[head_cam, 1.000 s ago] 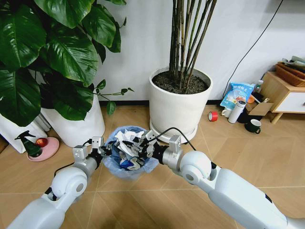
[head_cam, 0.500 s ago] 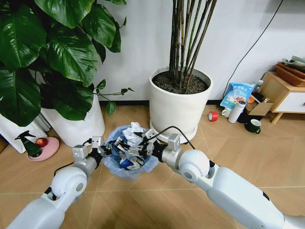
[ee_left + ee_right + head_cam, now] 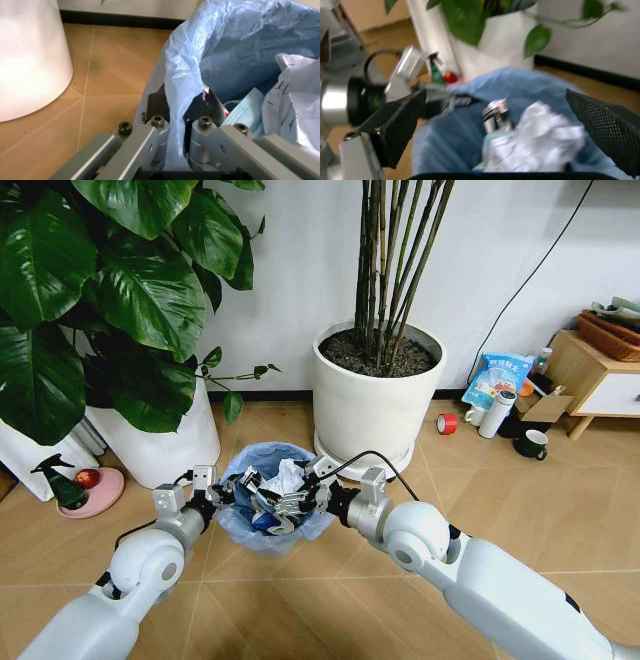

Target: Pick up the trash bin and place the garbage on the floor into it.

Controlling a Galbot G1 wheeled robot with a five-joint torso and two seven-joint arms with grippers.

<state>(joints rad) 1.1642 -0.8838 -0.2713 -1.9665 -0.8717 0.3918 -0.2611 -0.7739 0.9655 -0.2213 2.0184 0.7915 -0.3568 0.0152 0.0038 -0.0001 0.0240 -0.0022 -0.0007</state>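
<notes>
The trash bin (image 3: 262, 525), lined with a crinkly light-blue bag, stands on the floor (image 3: 500, 500) between two white plant pots. My left gripper (image 3: 222, 496) is shut on the bin's near-left rim; the left wrist view shows the gripper (image 3: 177, 112) pinching bag and rim. My right gripper (image 3: 300, 502) hangs open just over the bin's mouth, with both mesh-faced fingers (image 3: 395, 127) spread wide and nothing between them. Garbage lies inside the bin: a crumpled white paper wad (image 3: 288, 477) (image 3: 535, 146), a pale blue piece (image 3: 245, 112) and a small wrapper (image 3: 495, 112).
A large white pot with bamboo stems (image 3: 378, 395) stands right behind the bin, and another white pot (image 3: 160, 445) under big leaves to its left. A pink dish (image 3: 92, 492) lies far left. A red tape roll (image 3: 447, 423), bottle, cup (image 3: 532, 443) and wooden cabinet (image 3: 600, 375) are at right.
The white paper went from my right gripper's hold above the rim down into the bin. The right gripper has opened and drawn back slightly. The left gripper has kept its hold.
</notes>
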